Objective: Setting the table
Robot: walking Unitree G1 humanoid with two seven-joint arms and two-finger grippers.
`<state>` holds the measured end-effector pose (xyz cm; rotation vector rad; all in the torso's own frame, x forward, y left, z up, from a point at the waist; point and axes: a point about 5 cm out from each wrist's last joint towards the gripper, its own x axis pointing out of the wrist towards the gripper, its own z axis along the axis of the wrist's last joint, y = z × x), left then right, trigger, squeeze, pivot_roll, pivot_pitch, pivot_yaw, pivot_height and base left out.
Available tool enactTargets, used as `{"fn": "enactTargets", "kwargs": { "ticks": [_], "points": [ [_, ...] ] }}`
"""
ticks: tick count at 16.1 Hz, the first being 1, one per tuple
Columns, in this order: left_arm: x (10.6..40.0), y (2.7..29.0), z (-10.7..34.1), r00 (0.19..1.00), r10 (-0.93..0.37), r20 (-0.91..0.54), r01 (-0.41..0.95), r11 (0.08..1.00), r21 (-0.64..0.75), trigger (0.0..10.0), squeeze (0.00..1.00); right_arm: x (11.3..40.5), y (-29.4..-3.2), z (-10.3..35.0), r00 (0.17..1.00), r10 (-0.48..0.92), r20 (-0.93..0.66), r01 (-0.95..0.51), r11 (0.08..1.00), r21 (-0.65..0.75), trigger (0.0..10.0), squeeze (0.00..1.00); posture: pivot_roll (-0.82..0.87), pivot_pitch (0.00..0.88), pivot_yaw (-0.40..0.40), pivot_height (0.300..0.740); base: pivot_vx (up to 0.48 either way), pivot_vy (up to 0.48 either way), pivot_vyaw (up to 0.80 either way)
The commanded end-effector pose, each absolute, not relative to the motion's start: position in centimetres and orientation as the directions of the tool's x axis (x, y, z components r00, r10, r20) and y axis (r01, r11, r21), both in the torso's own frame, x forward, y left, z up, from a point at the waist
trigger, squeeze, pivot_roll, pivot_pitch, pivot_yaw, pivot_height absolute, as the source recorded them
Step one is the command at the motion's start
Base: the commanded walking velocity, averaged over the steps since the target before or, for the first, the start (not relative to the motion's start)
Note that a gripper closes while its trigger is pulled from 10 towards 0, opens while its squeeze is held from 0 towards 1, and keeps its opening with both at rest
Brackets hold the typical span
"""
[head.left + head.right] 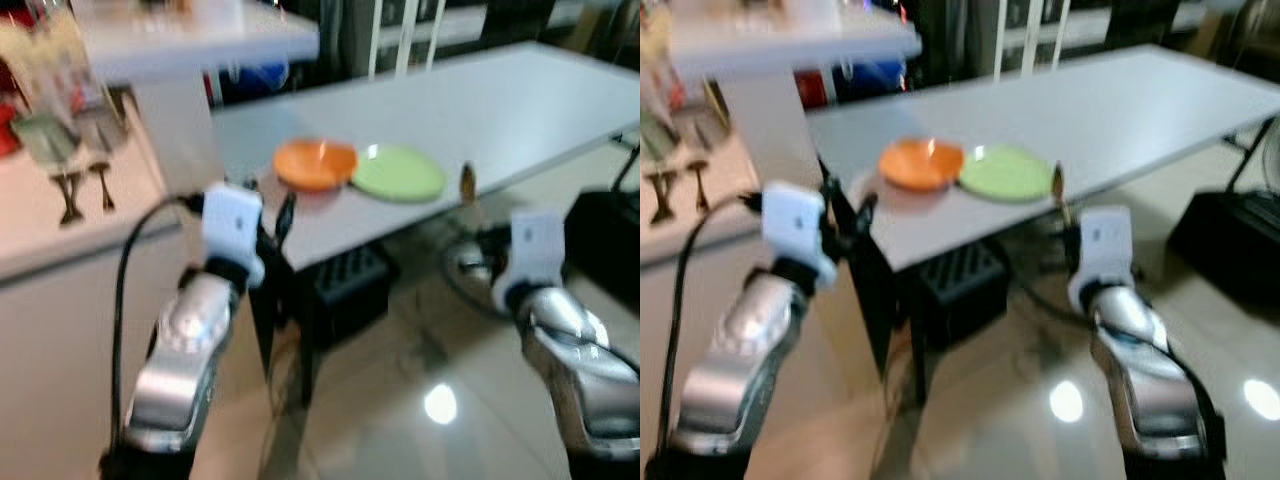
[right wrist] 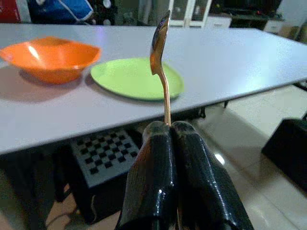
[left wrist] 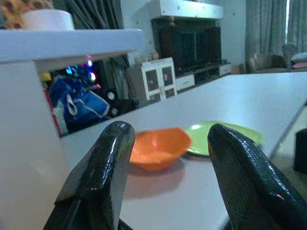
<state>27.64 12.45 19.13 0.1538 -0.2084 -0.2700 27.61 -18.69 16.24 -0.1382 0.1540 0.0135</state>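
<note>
Right gripper (image 2: 171, 132): you are seeing its two black fingers pressing together on the stem of a spoon, low in the centre of the right wrist view.
Spoon (image 2: 159, 57): standing upright out of that grip, bowl uppermost, before the table's near edge.
Left gripper (image 3: 168, 143): you are looking along fingers standing wide apart with nothing between them; in the left eye view it is hovering at centre left, by the table's near corner.
Green plate (image 1: 398, 172): lying flat on the table, centre of the left eye view, just beside the bowl.
Orange bowl (image 1: 315, 163): sitting left of the plate, near the table's near edge.
Table (image 1: 520, 110): white, running toward the upper right.
Black crate (image 1: 345, 285): resting on the floor beneath the table.
Counter (image 1: 40, 235): pale, at far left, carrying blurred glassware.
</note>
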Motion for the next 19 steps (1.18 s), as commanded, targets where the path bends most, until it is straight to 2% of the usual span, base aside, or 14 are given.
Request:
{"fn": "enactTargets", "kwargs": {
  "ticks": [1,10,16,19],
  "points": [
    [27.67,12.86,18.94,0.945,-0.280,0.170,0.247,0.951,0.188,10.0,0.00,27.67,-18.18,16.31,0.988,0.019,-0.154,-0.039,0.990,-0.133,10.0,0.00,-0.01,0.000,-0.019,0.740,0.349,0.000,-0.52],
    [27.61,12.79,18.90,0.939,-0.303,0.162,0.270,0.943,0.196,10.0,0.00,27.67,-18.36,16.25,0.987,0.001,-0.159,-0.022,0.991,-0.129,10.0,0.00,-0.01,0.000,-0.013,0.740,0.353,0.000,-0.50],
    [27.65,12.73,19.00,0.938,-0.305,0.165,0.269,0.941,0.206,10.0,0.00,27.93,-18.24,16.75,0.987,0.073,-0.143,-0.098,0.979,-0.178,10.0,0.00,-0.01,0.000,-0.012,0.740,0.356,0.000,0.00],
    [27.67,12.75,19.06,0.938,-0.303,0.166,0.267,0.941,0.208,10.0,0.00,28.10,-18.19,17.09,0.985,0.099,-0.143,-0.135,0.953,-0.270,10.0,0.00,-0.01,0.000,-0.011,0.740,0.355,0.000,0.00]
  ]
}}
